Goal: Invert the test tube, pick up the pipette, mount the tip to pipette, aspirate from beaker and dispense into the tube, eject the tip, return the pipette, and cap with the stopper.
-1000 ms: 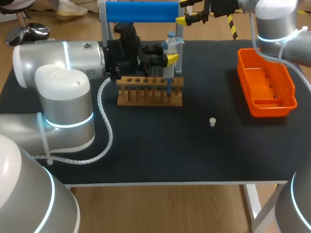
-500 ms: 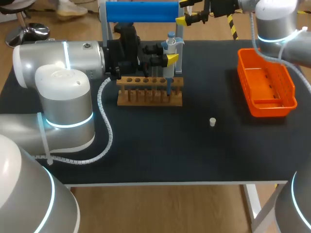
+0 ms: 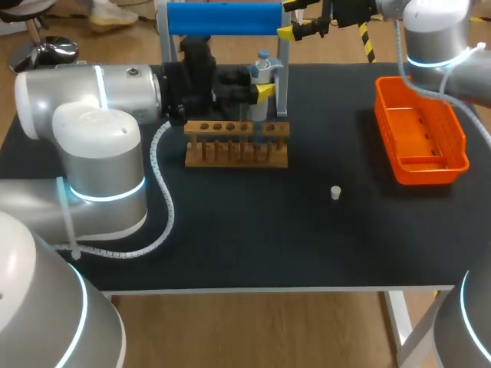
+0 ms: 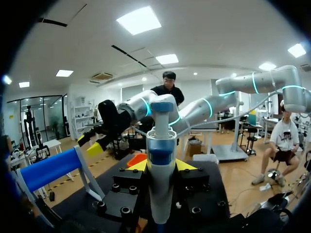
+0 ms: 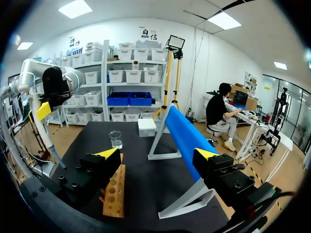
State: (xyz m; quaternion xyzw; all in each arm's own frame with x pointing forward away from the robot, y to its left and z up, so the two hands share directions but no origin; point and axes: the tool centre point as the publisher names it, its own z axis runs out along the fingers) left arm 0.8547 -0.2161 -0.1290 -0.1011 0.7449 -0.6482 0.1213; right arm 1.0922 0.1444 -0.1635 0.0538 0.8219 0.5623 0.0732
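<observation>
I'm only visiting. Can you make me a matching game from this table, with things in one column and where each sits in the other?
Things:
1. pipette
2. stopper
3. orange basket
4. wooden rack

Places:
A. alone on the bare table, between rack and basket
B. at the table's right side
C. gripped between the left gripper fingers
D. just in front of the blue stand

Pairs: 1-C, 2-A, 3-B, 4-D
</observation>
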